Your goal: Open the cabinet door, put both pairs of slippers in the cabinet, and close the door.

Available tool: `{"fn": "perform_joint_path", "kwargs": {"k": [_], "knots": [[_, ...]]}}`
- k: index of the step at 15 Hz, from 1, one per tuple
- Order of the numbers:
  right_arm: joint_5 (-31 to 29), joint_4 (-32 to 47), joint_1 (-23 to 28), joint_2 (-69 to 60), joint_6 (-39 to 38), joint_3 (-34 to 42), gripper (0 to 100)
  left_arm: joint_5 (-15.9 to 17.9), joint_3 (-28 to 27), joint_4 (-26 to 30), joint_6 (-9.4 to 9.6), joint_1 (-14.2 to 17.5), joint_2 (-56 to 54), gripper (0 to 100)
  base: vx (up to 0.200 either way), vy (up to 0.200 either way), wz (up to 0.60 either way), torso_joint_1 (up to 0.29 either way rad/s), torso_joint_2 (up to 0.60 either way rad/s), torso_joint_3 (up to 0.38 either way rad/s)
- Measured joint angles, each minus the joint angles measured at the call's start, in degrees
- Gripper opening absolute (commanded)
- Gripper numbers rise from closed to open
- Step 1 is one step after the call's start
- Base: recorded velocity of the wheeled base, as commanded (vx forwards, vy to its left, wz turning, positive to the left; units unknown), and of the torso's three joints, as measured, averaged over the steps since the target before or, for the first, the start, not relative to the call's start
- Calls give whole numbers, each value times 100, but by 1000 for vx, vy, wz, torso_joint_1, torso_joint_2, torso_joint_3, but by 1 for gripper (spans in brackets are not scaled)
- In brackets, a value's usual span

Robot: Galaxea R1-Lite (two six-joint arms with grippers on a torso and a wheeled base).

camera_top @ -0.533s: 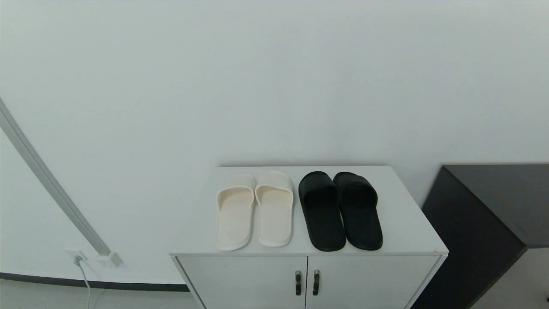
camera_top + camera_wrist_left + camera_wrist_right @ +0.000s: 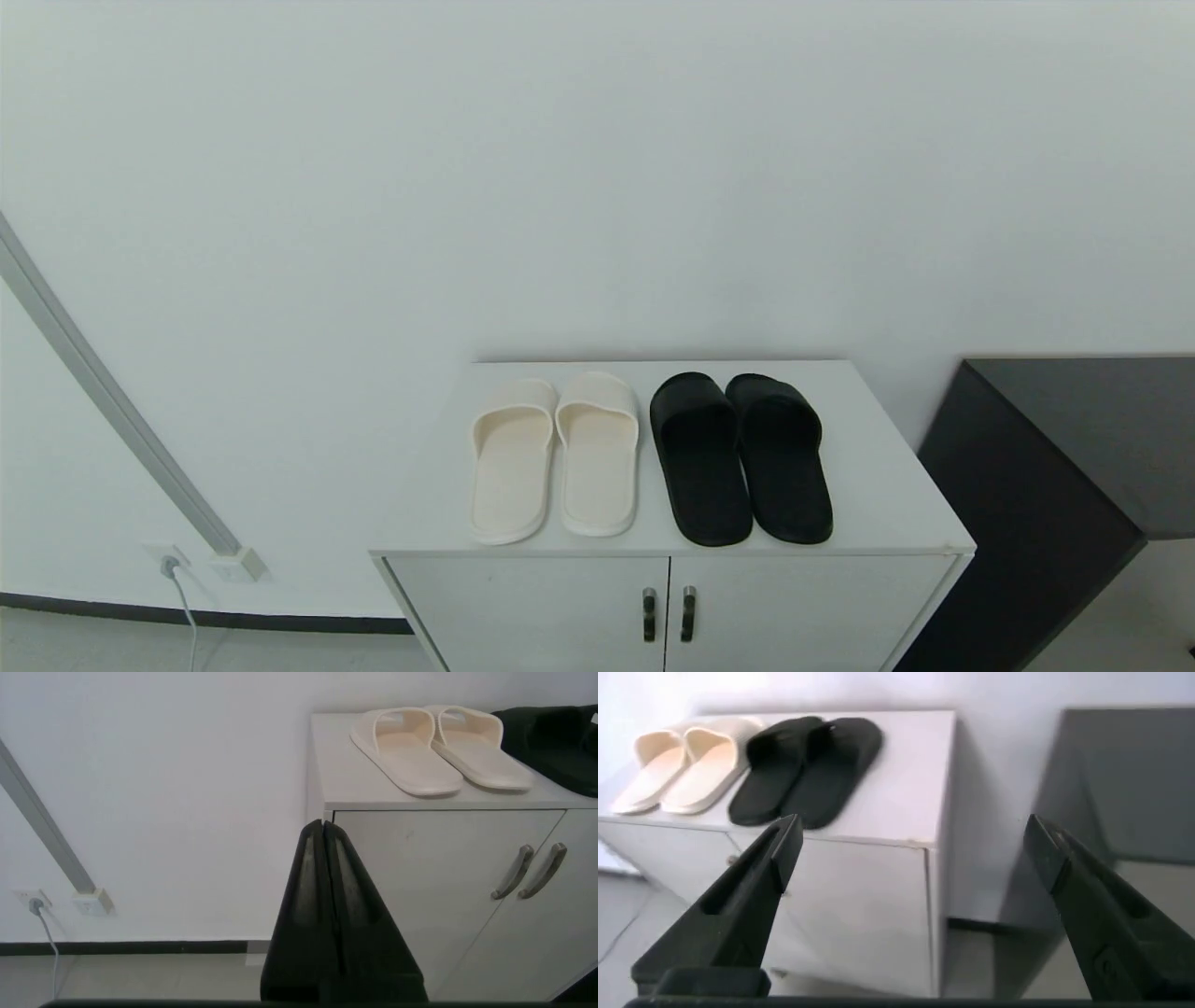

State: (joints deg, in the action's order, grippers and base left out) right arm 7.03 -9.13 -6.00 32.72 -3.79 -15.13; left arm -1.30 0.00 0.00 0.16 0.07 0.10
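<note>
Nothing has moved since a moment ago. Both pairs sit on top of the cabinet [image 2: 896, 504]. The cream slippers [image 2: 555, 457] are at 9 o'clock from the black slippers [image 2: 742, 457], just beside them. The door handles [image 2: 666, 613] are at 6 o'clock, and the doors look shut. The left gripper [image 2: 324, 835] is pressed closed on nothing. The right gripper [image 2: 910, 835] is spread wide.

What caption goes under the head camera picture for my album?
White slippers and black slippers side by side atop the closed white cabinet.
</note>
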Motion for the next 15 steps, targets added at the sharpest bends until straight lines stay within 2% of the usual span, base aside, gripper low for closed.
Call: {"fn": "perform_joint_path", "kwargs": {"k": [2,5,7,10,15], "knots": [[-488,-477,-898,989,-316,-187,100,0,0,0,0,0,0,0,0,0,0,0,0,0],[-1812,-817,-2955,2274,-1186,-651,100,0,0,0,0,0,0,0,0,0,0,0,0,0],[-2491,-951,-3801,3209,-1698,-1169,100,5,0,0,0,0,0,0,0,0,0,0,0,0],[-3234,-1248,-4369,4426,-2144,-1792,100,11,0,2,0,-5,0,0,0,0,0,0,0,0],[-4348,-2492,-4515,6298,-2213,-2426,100,60,0,5,24,0,0,0,0,0,0,0,0,0]]}}
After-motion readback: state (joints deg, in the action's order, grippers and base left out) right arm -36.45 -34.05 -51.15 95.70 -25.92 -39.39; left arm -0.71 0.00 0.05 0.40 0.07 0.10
